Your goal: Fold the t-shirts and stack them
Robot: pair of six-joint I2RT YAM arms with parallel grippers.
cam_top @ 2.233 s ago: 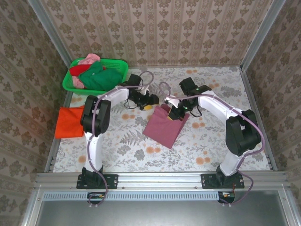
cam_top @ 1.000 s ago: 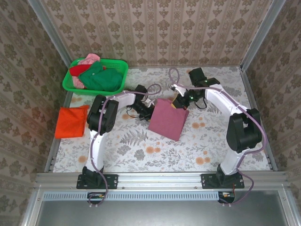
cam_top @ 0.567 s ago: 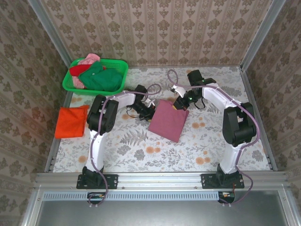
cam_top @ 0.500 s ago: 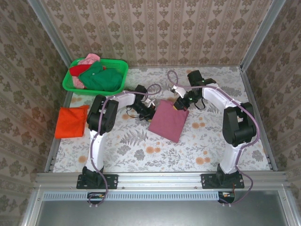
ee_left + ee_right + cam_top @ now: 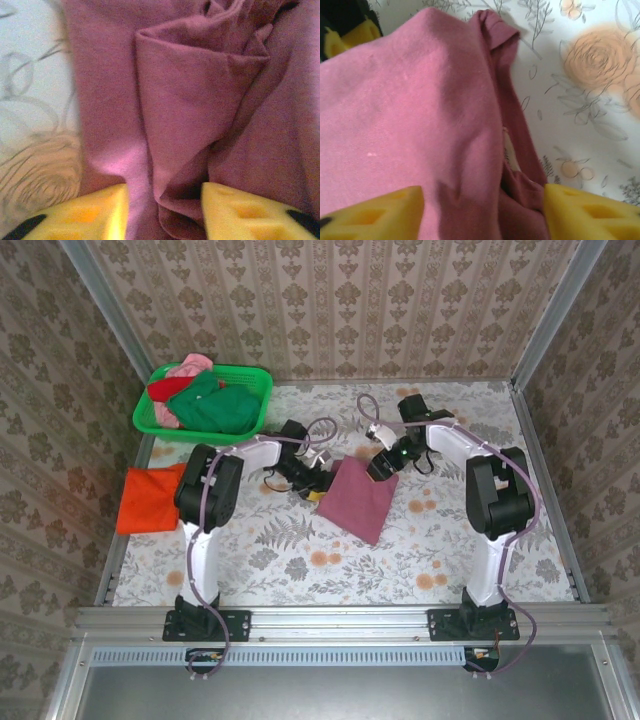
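A folded maroon t-shirt (image 5: 360, 498) lies flat on the flowered table. My left gripper (image 5: 315, 485) rests at the shirt's left edge. In the left wrist view its yellow fingers (image 5: 90, 215) stand apart, and a loose fold of maroon cloth (image 5: 190, 100) lies between them. My right gripper (image 5: 382, 465) is at the far right corner, open, its pads (image 5: 590, 215) wide apart over the shirt's bunched edge (image 5: 410, 110). An orange-red t-shirt (image 5: 148, 498) lies folded at the table's left edge.
A green basket (image 5: 262, 380) at the back left holds a green shirt (image 5: 215, 405), a red one (image 5: 165, 390) and a pink one (image 5: 195, 363). Metal rails frame the table. Bare tabletop (image 5: 330, 565) stretches in front of the maroon shirt.
Both grippers were shut on the maroon shirt and have now opened. The shirt has settled a little nearer on the table.
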